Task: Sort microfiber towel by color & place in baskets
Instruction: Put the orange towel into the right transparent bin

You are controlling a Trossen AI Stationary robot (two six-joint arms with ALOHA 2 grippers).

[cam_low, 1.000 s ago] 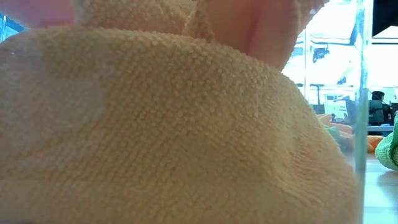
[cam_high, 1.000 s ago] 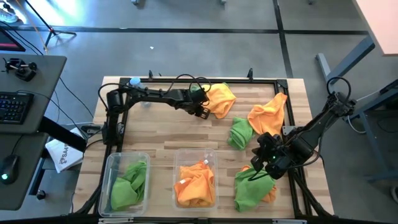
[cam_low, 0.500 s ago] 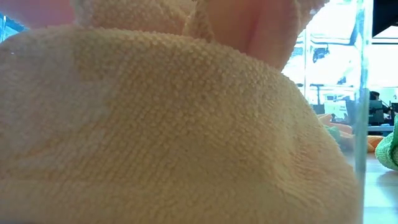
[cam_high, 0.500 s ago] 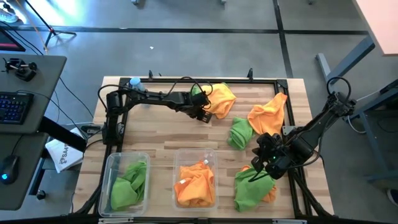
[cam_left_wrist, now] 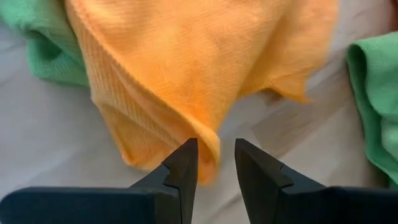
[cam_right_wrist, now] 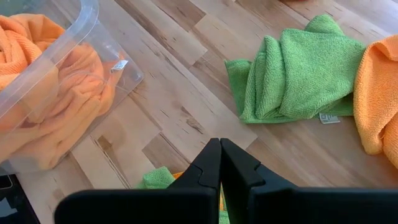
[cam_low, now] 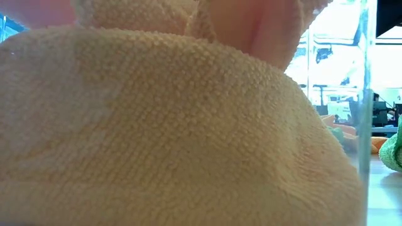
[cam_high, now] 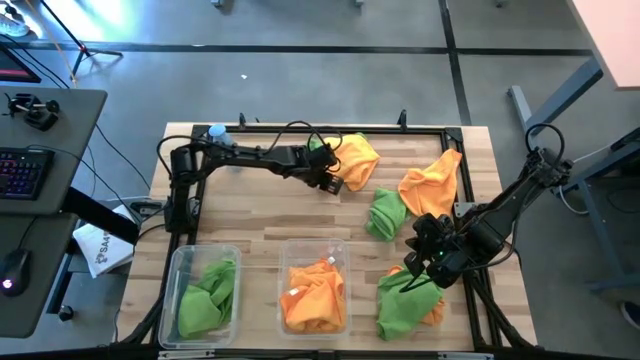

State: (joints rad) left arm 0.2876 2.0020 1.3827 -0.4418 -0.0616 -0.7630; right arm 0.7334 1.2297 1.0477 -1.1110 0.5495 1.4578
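Your half-open left claw straddles the soft bright orange microfiber towel's fold; push slightly deeper before closing.

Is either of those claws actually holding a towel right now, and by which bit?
The left end effector has a folded edge of the orange towel between its fingers; whether it is pinched cannot be told. The right end effector is shut and holds nothing.

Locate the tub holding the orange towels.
In the high view, the orange-filled tub sits at the table's near edge, centre, between the green-filled tub and the right tool.
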